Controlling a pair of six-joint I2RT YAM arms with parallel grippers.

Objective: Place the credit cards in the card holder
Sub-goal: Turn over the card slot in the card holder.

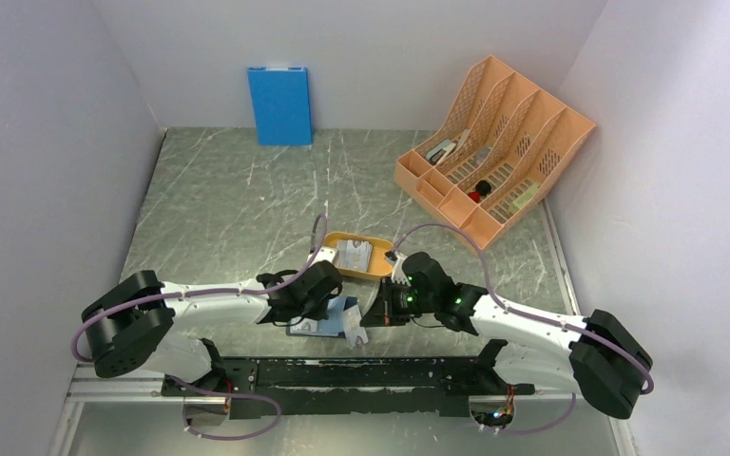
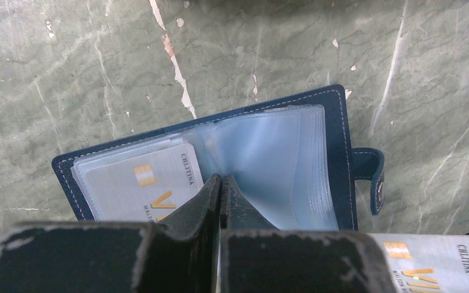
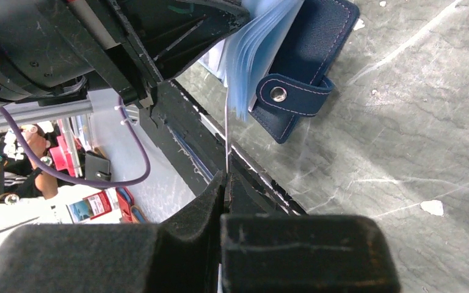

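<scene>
The open card holder (image 2: 336, 140) is laid on the desk (image 2: 98, 61), one clear pocket (image 2: 269, 159) pinched by the left gripper (image 2: 220, 183). A card (image 2: 433, 265) is clamped in the right gripper (image 3: 225, 180). If the pocket mouth is missed, the card could be buckled.

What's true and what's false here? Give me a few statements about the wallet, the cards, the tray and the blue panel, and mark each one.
1. The dark navy folding wallet lies open on the grey marbled table. True.
2. The right pincer is open and empty. False: it is shut on a thin grey-silver card, seen edge-on.
3. One clear pocket of the wallet already holds a pocketed card. True.
4. The shallow orange oval tray is empty. False: loose cards lie in it.
5. The bright blue flat panel lies flat in the middle of the table. False: it stands at the table's far edge, against the white back wall.
</scene>
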